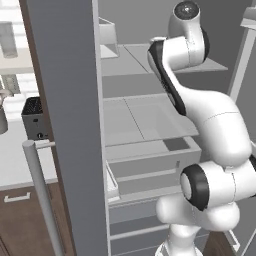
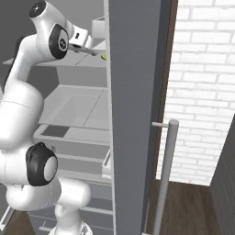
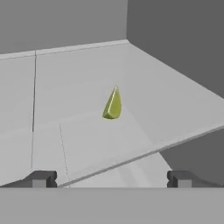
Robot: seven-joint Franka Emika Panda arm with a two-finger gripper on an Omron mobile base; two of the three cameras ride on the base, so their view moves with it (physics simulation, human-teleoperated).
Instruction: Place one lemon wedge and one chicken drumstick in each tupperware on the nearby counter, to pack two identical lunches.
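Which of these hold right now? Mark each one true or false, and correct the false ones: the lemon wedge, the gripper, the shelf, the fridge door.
1. The lemon wedge lies on a grey fridge shelf. True.
2. The gripper is shut on the wedge. False: its jaws stand wide open and the wedge lies apart, ahead of them.
3. In the hand view the wedge sits between the lines of the two fingertips. True.
4. A drumstick lies beside the wedge on that shelf. False: the hand view shows only bare shelf around it.
5. The fridge door is closed. False: it stands open, and the arm reaches in to an upper shelf.
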